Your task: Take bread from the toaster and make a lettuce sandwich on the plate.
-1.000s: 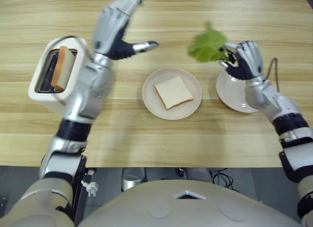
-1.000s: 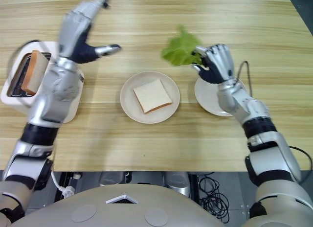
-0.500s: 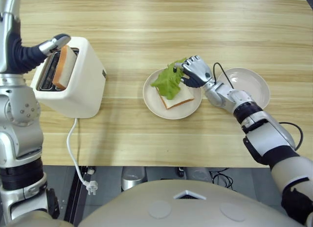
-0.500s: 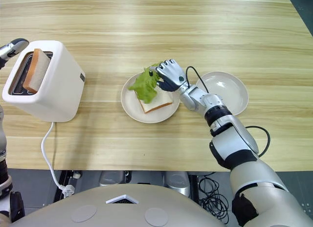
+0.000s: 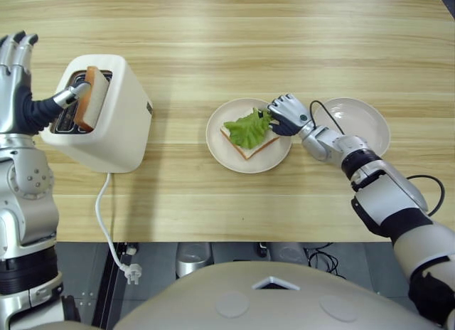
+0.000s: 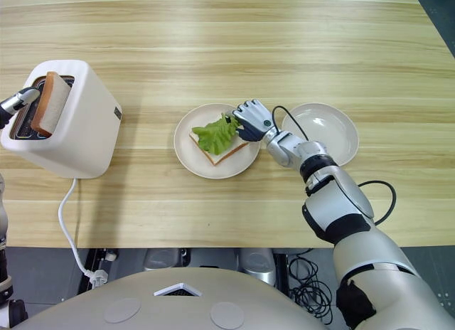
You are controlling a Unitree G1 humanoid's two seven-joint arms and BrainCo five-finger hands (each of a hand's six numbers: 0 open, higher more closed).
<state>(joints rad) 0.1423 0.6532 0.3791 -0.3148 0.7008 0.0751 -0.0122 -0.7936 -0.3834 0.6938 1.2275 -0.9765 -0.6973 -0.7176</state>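
Lettuce [image 5: 247, 128] is lying on the bread slice [image 5: 257, 146] on the plate [image 5: 220, 156], near the middle of the table [image 5: 213, 45]. I am holding my right hand [image 5: 288, 115] at the leaf's right edge, fingers curled and apparently pinching it. My left hand [image 5: 15, 81] is hovering beside the toaster [image 5: 117, 131], fingers stretched upward and grasping nothing. Its thumb is close to the second slice [image 5: 91, 106] standing in the slot; I cannot tell whether they are touching. A side dish [image 5: 362, 124] is sitting just right of the plate. The step in hand, as I judge it, is releasing the leaf. To do it well, I am planning to spread the fingers fully before lifting, then rise straight up so the leaf is not dragged off the bread. After that, the toaster slice wants gripping by its broad faces and drawing out vertically, without tipping the toaster.
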